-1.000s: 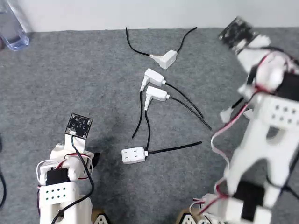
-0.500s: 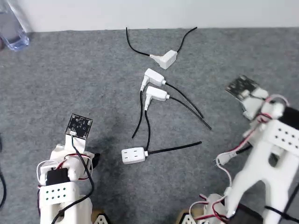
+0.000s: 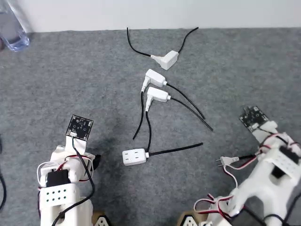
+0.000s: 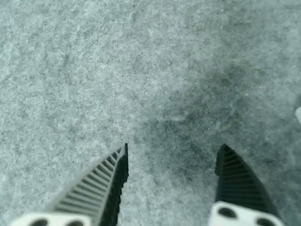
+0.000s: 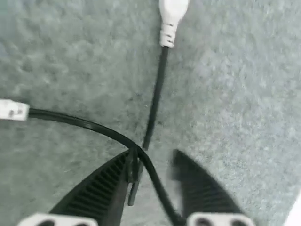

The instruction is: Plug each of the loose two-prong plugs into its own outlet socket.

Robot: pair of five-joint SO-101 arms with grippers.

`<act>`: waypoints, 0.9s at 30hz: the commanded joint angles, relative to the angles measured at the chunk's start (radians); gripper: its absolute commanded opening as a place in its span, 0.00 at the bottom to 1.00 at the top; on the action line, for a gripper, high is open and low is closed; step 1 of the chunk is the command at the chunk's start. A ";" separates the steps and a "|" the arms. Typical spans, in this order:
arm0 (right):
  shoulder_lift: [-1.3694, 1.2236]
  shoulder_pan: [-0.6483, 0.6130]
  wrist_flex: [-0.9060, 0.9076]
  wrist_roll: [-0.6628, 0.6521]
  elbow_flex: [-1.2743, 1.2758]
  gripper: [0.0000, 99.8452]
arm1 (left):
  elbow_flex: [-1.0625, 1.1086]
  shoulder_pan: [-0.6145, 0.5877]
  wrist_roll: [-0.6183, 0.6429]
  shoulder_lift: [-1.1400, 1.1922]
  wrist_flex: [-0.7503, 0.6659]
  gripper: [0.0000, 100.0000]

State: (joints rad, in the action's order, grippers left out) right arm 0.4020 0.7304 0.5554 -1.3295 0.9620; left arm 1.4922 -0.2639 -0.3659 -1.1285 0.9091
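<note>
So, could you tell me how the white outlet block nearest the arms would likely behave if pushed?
The outlet block lies flat and low, so it would probably slide or swivel, not tip. Its thin black cord looks limp and would likely trail behind. The fuzzy grey mat may add drag.

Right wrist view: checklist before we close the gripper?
1. Right gripper open: ok.
2. Plug body between its fingers: not ok. Two crossing black cables lie there, and the white plug sits farther along one cable.
3. Left gripper open over bare carpet: ok.
4. Socket block free of plugs, high view: ok.
5. Triangular socket slots unobstructed: cannot tell.
</note>
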 commanded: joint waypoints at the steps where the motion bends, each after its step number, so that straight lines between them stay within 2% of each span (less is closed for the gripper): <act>1: 0.021 0.027 -0.133 -0.021 0.029 0.33 | -0.005 0.008 -0.009 -0.014 -0.023 0.28; 5: 0.030 0.021 -0.150 -0.114 0.035 0.28 | -0.005 0.008 -0.009 -0.014 -0.028 0.28; 10: 0.091 0.002 -0.136 -0.126 0.021 0.24 | -0.004 0.008 -0.009 -0.014 -0.032 0.28; 14: 0.228 -0.042 0.027 -0.126 0.018 0.24 | -0.004 0.008 -0.009 -0.014 -0.032 0.28; 19: 0.427 -0.162 0.306 -0.135 0.017 0.24 | -0.004 0.008 -0.009 -0.014 -0.032 0.28; 21: 0.487 -0.209 0.420 -0.213 0.020 0.24 | -0.004 0.008 -0.009 -0.014 -0.032 0.28; 24: 0.526 -0.249 0.616 -0.402 0.020 0.24 | -0.002 0.008 -0.009 -0.014 -0.032 0.28; 27: 0.519 -0.274 0.743 -0.535 0.020 0.23 | -0.002 0.008 -0.009 -0.014 -0.032 0.28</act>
State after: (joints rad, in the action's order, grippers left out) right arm 0.9007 0.4849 1.1769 -1.7361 1.0065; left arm 1.4952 -0.2639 -0.3659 -1.1285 0.9060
